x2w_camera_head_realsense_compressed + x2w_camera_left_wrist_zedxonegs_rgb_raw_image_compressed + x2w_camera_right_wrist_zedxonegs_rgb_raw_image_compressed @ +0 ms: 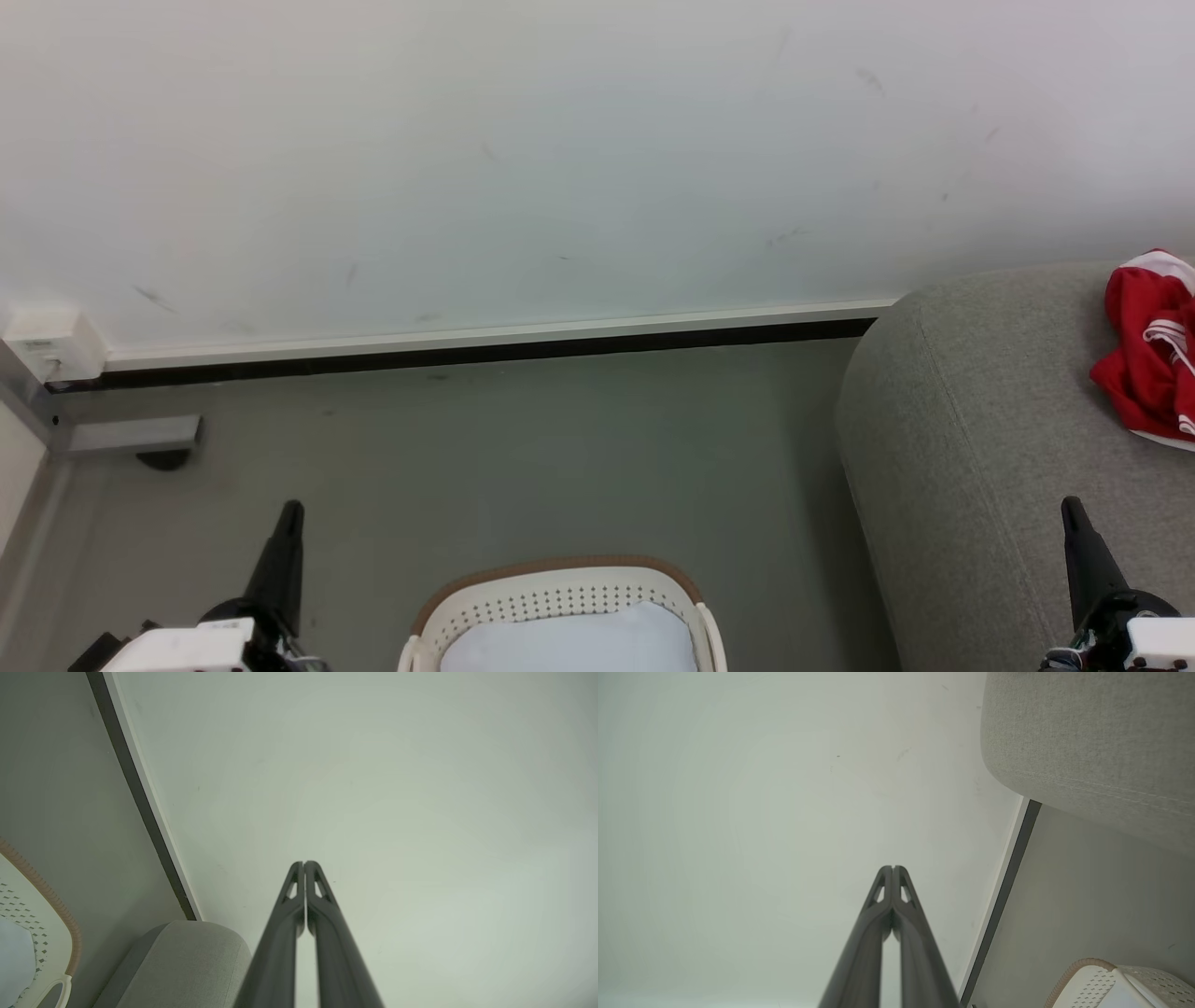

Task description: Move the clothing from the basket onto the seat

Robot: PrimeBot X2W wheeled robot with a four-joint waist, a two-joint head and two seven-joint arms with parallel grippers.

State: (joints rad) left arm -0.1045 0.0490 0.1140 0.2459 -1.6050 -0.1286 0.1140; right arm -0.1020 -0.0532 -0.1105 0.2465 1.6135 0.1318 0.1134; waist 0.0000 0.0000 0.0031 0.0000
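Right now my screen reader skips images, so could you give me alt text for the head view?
Red clothing lies on the grey seat at the right edge, while the cream basket sits on the floor at bottom centre with something pale inside. The left gripper and right gripper point up at the lower corners, both shut and empty.

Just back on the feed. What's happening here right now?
Nothing is being handled at the moment. The left gripper and right gripper are both shut and empty, one on each side of the basket, which sits on the floor. Red clothing lies bunched on the seat to the right. The part of the basket in sight holds something pale that I cannot identify, and no red shows there.
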